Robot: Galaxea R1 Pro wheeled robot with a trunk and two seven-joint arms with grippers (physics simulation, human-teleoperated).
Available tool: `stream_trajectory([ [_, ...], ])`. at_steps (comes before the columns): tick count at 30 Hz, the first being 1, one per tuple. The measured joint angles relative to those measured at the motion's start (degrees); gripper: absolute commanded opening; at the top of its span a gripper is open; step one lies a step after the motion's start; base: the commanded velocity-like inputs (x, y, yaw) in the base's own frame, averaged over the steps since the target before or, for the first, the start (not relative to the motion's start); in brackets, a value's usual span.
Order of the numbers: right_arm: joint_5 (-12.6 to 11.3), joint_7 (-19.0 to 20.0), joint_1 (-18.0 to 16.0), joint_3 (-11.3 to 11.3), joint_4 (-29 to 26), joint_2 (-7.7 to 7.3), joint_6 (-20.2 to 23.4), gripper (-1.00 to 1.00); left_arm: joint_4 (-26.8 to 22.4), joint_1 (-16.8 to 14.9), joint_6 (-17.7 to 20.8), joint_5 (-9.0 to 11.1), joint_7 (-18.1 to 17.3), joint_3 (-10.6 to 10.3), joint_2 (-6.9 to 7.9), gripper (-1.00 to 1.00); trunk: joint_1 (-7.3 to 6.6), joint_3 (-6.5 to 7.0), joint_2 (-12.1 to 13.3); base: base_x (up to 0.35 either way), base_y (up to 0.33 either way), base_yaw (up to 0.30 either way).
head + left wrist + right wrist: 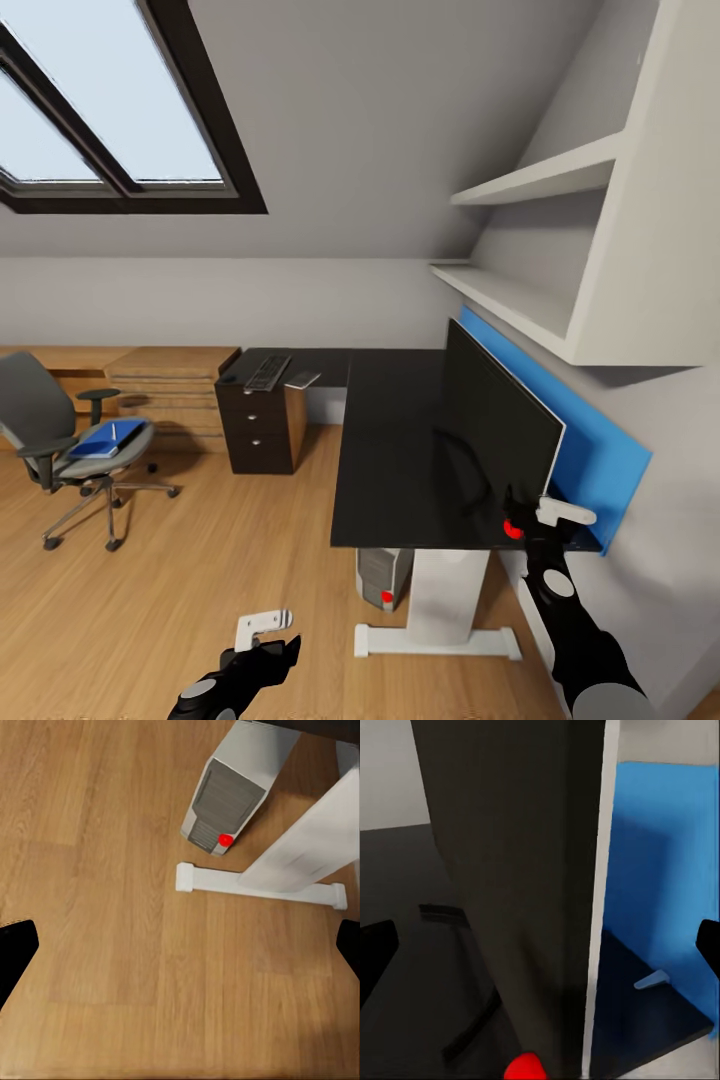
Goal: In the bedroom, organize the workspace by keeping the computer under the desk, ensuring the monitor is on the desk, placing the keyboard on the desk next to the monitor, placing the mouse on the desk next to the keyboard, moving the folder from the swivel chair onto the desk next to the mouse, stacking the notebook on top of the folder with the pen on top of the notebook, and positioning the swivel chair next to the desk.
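1. The right tool is sitting at the near bottom corner of the monitor, at about four o'clock in the head view. Its dark fingertips are showing far apart at either edge of the right wrist view, with the screen's edge standing between them, so the tool is spread around the corner without pinching it.
2. The left tool is hanging low at about six o'clock, over the wooden floor. Its tips are likewise lying wide apart and holding nothing.
3. The monitor is standing upright on the bench, its back close to the blue back panel.
4. The computer is sitting on the floor under the bench, just beside the white leg.
5. The keyboard and a small grey notebook are lying on the far wing of the bench, at about nine o'clock. The blue folder is resting on the swivel chair at nine o'clock, well apart from the bench.
6. Risk, as I judge it: the right tool is working at one corner only, so a push there may be twisting or tipping the monitor against the back panel, or sliding it off the near edge.
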Motion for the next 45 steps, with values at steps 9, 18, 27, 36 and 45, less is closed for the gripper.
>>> stream_trajectory([
  [9, -0.06, 1.88, 0.0, 0.08, 0.04, 0.15, 0.04, 1.0, 2.66, 0.0, -0.03, 0.0, 0.26, 0.16, 0.0, 1.0, 0.01, 0.0, 0.0, -0.324, 0.0, 0.0],
  [18, -0.07, 1.6, 0.17, 0.07, 1.67, 3.91, 0.45, 1.0, 4.17, -0.01, -0.15, -0.08, 0.28, 0.52, 0.0, 1.0, 0.0, 0.0, 0.0, -0.337, 0.002, 0.0],
  [27, -0.15, 1.92, 8.13, 0.38, 15.4, 5.76, -1.29, 1.0, 19.69, 0.02, -14.13, 0.29, 0.42, 0.43, 0.09, 1.0, -0.04, 0.0, -0.03, -0.246, 0.184, 0.0],
  [36, -0.18, 2.3, 8.25, 0.26, 38.55, 6.08, -18.92, 1.0, 27.75, 0.01, -20.46, 0.12, 0.23, 0.65, 0.05, 1.0, -0.05, -0.07, 0.0, 0.054, 0.326, 0.131],
  [45, -0.04, 2.35, 8.27, 0.28, 40.54, 6.88, -21.37, 1.0, 28.58, 0.02, -23.93, 0.01, 0.25, 0.41, -0.09, 1.0, -0.06, -0.24, 0.01, 0.222, 0.276, 0.1],
])
